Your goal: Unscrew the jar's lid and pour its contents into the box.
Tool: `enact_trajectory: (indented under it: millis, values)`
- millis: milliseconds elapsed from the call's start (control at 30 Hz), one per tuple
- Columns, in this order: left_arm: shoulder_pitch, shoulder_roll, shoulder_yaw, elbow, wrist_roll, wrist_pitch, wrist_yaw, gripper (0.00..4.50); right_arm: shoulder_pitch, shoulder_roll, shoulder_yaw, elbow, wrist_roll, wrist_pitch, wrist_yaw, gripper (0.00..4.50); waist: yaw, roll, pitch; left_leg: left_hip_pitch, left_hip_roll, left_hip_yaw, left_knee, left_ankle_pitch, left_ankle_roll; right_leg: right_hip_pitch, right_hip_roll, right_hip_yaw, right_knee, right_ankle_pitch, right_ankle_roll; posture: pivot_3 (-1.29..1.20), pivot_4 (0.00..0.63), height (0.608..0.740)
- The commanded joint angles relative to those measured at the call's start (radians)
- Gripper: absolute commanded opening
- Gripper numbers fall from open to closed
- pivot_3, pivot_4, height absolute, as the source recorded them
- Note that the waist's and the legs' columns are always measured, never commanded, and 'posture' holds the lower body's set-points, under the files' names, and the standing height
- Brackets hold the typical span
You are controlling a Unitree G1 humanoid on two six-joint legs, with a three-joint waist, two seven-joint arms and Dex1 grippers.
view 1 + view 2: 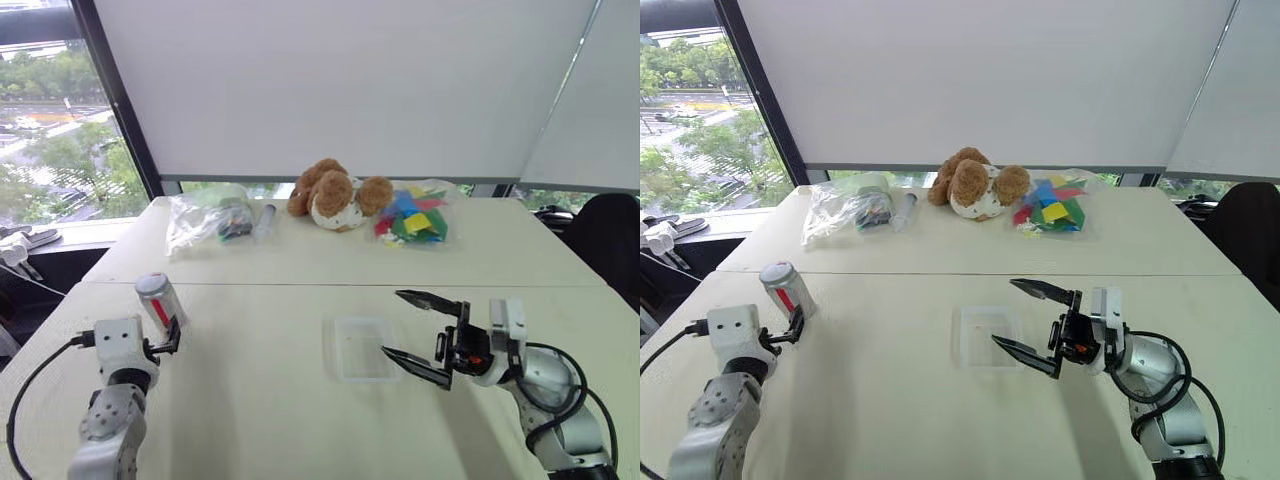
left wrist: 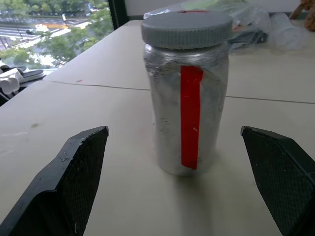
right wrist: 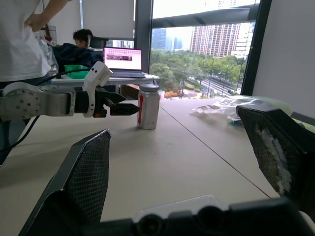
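My left gripper [image 2: 179,196] stands wide, the jar [image 2: 188,105] upright just ahead between its fingers, untouched. It looks light, smooth, probably slippery; I'd clamp mid-body below the lid [image 2: 187,27]. My right gripper [image 1: 425,330] gapes beside the box [image 1: 358,346]

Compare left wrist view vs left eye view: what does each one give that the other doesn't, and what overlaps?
Left wrist view: the lid's ribbed edge up close, the open left gripper's fingers apart on either side of the jar, not touching.
Left eye view: the box, the open right gripper beside it, a plush dog, a bag of coloured pieces.
Shared: jar upright on the table, lid on, red stripe, a clear bag behind.
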Motion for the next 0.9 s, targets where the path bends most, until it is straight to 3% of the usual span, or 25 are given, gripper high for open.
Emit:
enact_trajectory:
  millis: [33, 367, 900]
  values:
    - [-0.037, 0.012, -0.011, 0.006, 0.036, -0.03, 0.009, 4.45, -0.013, 0.004, -0.007, -0.033, 0.001, -0.015, -0.015, 4.5, 0.0, 0.0, 0.0, 0.0, 0.0, 0.0, 0.0, 0.0, 0.0, 0.0, 0.0, 0.0, 0.0, 0.0, 0.0, 0.0, 0.15, 0.74]
    - [-0.172, -0.002, -0.048, 0.065, 0.125, -0.037, 0.075, 4.45, -0.023, 0.001, -0.008, -0.028, -0.004, -0.015, -0.02, 4.5, -0.001, 0.0, 0.0, 0.0, 0.0, 0.0, 0.0, 0.001, -0.001, 0.0, 0.0, 0.0, 0.0, 0.001, 0.001, 0.0, 0.15, 0.74]
    - [-0.166, 0.01, -0.021, 0.05, 0.132, 0.002, 0.084, 4.45, 0.004, 0.001, -0.02, -0.036, -0.024, -0.034, -0.061, 4.5, -0.001, 0.0, 0.0, 0.0, -0.001, 0.0, 0.0, 0.001, -0.001, -0.001, 0.0, 0.0, 0.001, 0.002, 0.003, 0.0, 0.15, 0.74]
